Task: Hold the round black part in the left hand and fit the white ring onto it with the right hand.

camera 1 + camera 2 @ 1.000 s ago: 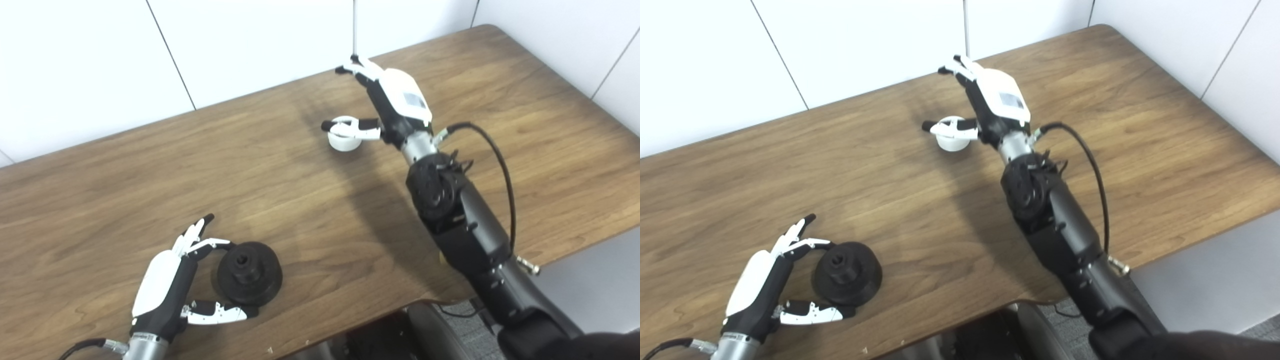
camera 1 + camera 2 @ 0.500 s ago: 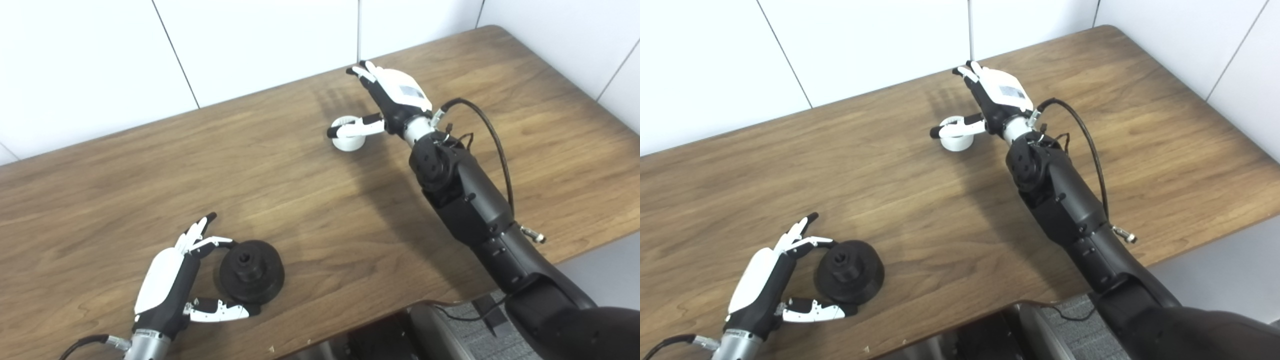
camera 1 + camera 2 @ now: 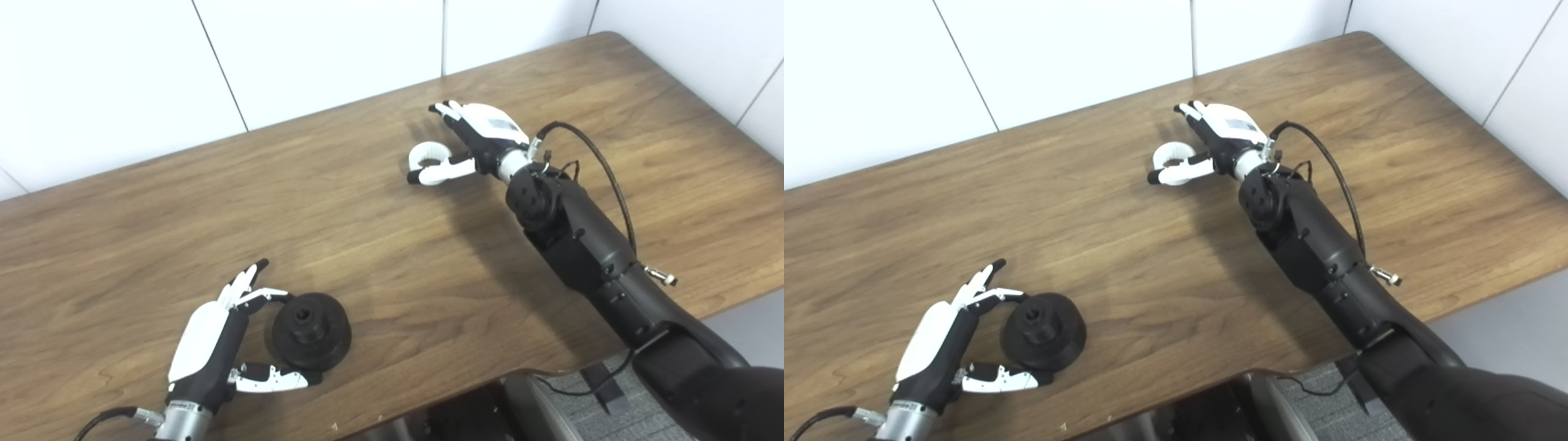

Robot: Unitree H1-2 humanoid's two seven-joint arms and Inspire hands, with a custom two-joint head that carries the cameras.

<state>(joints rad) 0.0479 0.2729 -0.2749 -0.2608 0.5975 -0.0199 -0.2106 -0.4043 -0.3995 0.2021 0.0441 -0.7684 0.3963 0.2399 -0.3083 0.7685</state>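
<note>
Round black part: flat on wooden table, left hand spread loosely around it, not gripping. White ring: far side, right hand open, not yet gripping, thumb across it.

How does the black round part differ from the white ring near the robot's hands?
The black part is dark, larger and stepped, with a raised hub; the white ring is pale, smaller and plain. The black part lies near the table's front, beside the open left hand; the white ring lies farther back, between the right hand's thumb and fingers. Both are round with a central hole.
</note>
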